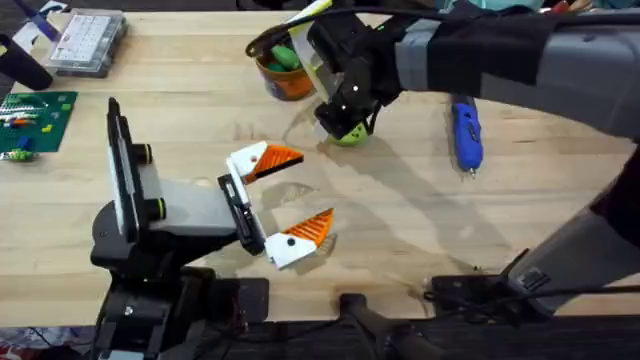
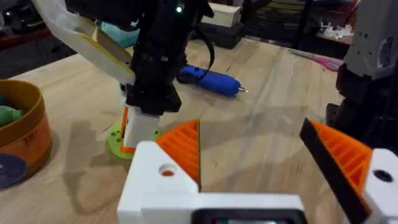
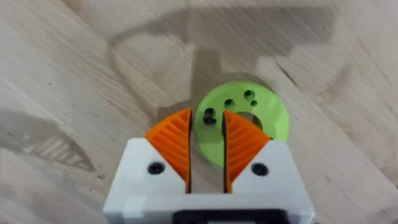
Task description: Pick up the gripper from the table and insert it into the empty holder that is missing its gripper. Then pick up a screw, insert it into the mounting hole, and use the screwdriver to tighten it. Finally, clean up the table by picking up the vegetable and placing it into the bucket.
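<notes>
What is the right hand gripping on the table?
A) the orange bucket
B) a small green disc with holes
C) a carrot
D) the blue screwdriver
B: in the right wrist view, the right hand has its orange pads nearly closed on the rim of a green disc with holes lying flat on the wood, while the blue screwdriver lies apart on the table and the orange bucket stands beside the arm.

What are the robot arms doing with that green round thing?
The right gripper is down on the wooden table, its orange-padded fingers nearly closed around the flat green disc with small holes, a plastic part. The small orange bucket stands right beside it and already holds something green. The left gripper waits open near the middle, and the slim bright-blue screwdriver lies off to the side.
</notes>
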Action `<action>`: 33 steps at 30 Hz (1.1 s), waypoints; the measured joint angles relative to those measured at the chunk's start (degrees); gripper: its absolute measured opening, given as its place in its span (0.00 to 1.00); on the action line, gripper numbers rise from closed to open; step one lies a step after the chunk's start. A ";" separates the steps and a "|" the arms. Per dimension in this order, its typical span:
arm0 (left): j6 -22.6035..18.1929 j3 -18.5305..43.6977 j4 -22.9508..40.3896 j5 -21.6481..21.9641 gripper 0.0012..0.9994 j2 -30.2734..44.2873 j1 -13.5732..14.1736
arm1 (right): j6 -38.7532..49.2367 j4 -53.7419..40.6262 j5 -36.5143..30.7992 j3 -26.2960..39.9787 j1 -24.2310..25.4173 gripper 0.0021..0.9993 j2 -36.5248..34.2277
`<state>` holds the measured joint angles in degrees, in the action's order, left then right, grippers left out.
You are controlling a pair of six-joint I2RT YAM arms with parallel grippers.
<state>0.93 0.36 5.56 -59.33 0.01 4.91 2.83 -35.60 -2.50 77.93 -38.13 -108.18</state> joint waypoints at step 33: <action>0.00 0.00 0.00 0.00 0.99 -0.02 0.00 | -0.02 0.55 0.00 0.00 0.00 0.01 0.00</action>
<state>0.93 0.36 5.56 -59.33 -0.01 4.91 2.81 -35.05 -2.50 77.93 -38.13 -108.18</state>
